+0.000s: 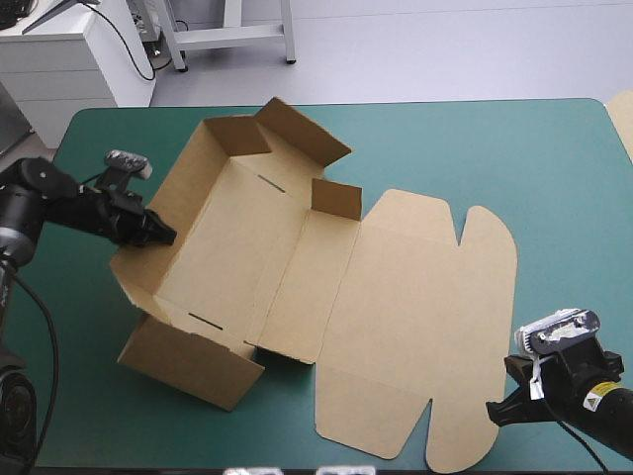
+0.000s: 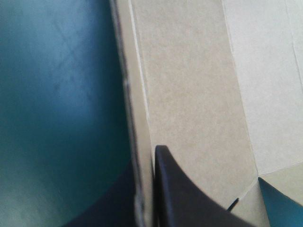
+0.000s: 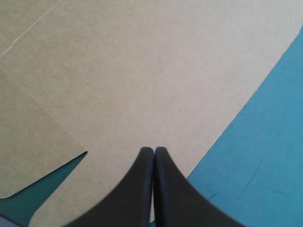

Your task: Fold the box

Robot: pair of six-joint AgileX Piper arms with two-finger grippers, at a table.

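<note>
You are about halfway: the brown box (image 1: 297, 287) sits mid-counter (image 1: 475, 148), its 9 o'clock walls up and your left pincer (image 1: 163, 236) pinching one, but the lid (image 1: 415, 317) lies flat toward 4 o'clock, your right pincer (image 1: 495, 411) closed and empty beside it.

No legible text, brand or number found. Yellow sticker (image 1: 596, 401) behind right hand (image 1: 493, 413): marking too small to read.

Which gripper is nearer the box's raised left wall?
Left. The left gripper has its fingers shut on the raised left wall; the right gripper is shut over the flat lid's rounded flap, at the opposite end.
</note>
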